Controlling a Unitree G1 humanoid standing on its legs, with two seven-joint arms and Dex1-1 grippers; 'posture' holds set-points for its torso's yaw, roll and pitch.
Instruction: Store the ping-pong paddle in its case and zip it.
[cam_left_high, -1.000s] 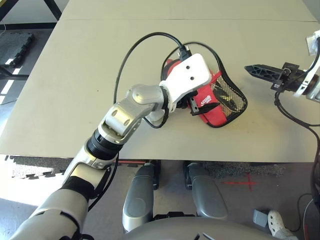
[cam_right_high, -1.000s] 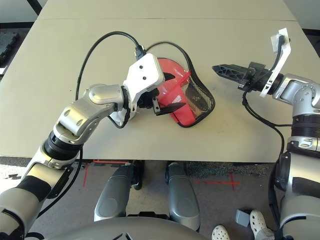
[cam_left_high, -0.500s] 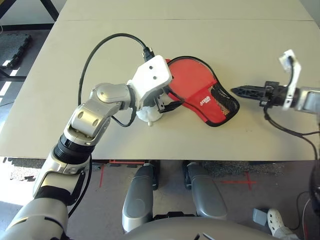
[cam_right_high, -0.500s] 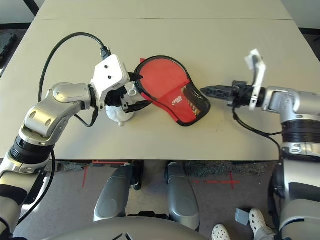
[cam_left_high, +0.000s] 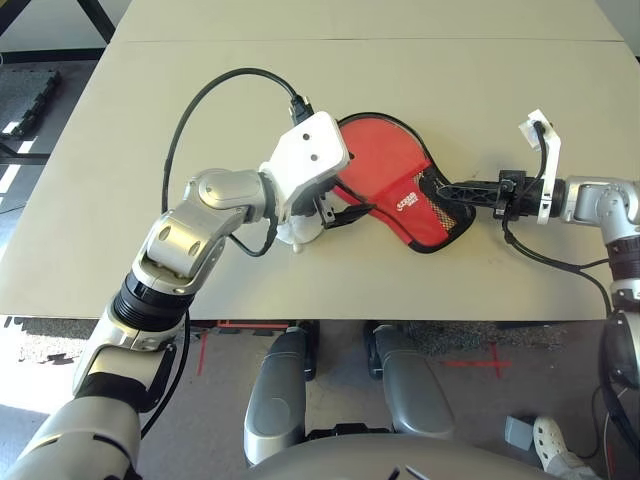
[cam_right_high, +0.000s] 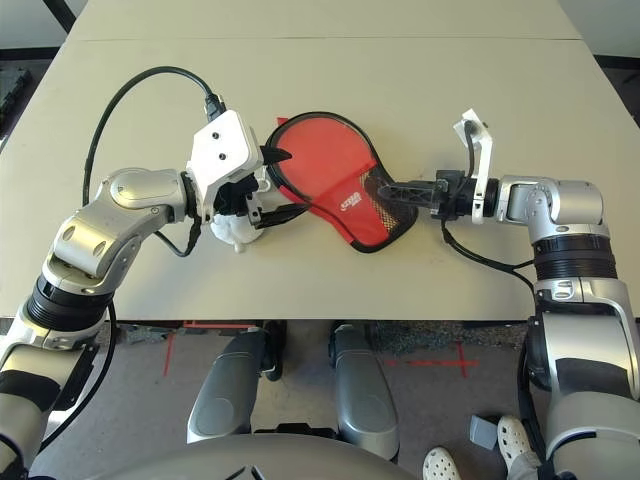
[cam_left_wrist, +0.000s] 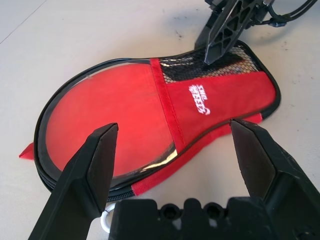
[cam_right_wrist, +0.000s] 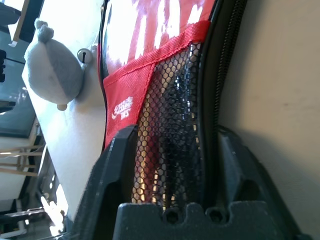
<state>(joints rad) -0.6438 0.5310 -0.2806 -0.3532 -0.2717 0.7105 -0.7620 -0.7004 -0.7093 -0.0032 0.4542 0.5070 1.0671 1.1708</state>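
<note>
The red case (cam_right_high: 330, 165) lies flat on the table (cam_right_high: 450, 90), round end toward my left arm, black mesh pocket (cam_right_high: 388, 212) toward my right. My left gripper (cam_right_high: 290, 182) stands open at the round end, its fingers (cam_left_wrist: 95, 160) spread level with the zipper edge and holding nothing. The white plush charm (cam_right_high: 235, 228) rests on the table just below that gripper. My right gripper (cam_right_high: 392, 190) reaches in level from the right, its tip on the mesh pocket and zipper edge (cam_right_wrist: 217, 90). The ping-pong paddle is hidden.
A black cable (cam_right_high: 120, 110) loops over the table behind my left forearm. The table's front edge (cam_right_high: 300, 318) runs close below the case. A seam (cam_right_high: 400, 38) crosses the table top at the back.
The case, tilted up at my left gripper a second ago, now lies flat further left. My right gripper has come in from the right onto the mesh end.
</note>
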